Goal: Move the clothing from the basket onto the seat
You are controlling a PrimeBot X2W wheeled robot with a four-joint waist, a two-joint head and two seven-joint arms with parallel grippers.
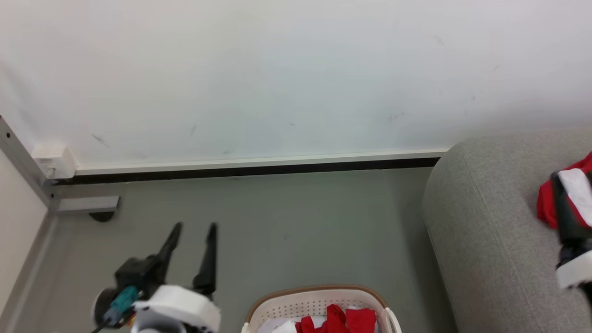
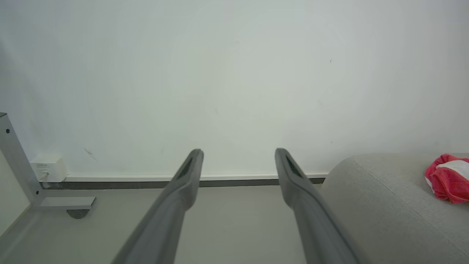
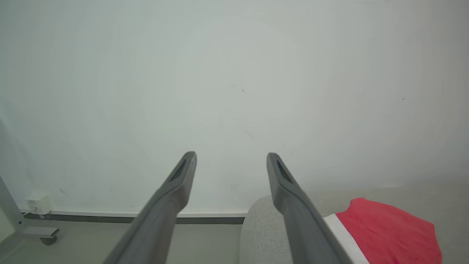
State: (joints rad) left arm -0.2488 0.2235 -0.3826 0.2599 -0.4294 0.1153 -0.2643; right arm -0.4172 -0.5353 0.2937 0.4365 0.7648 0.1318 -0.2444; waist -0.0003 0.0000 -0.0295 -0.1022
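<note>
Pale grey-green floor [image 1: 277, 222] across the middle of head view, plain white wall [image 1: 277, 69] above. White skirting [image 1: 259, 162] over a dark strip at the join. At 9 o'clock a grey metal frame [image 1: 21, 155] and a small white box [image 1: 53, 159] against the wall. At 3 o'clock the grey woven seat [image 1: 485, 222], rounded at the edge.

In head view, at 6 o'clock, the basket [image 1: 319, 303] on the floor near the seat, cut by the bottom edge. Inside it, red clothing [image 1: 344, 320] on a pale lining [image 1: 277, 326]. At 7 o'clock the left gripper [image 1: 195, 227] above the floor, fingers spread wide, nothing between them.

In right wrist view, the right gripper [image 3: 231, 156] pointing at the wall, fingers also spread wide and empty. At 5 o'clock there, a red piece [image 3: 388, 231] with a white band flat on the seat, partly behind one finger. In head view the same gripper, blurred, at 3 o'clock in front of this piece. Touching or not, cannot tell. In left wrist view the red piece bunched at 3 o'clock.

Faint print on the box in left wrist view, too small to read.
</note>
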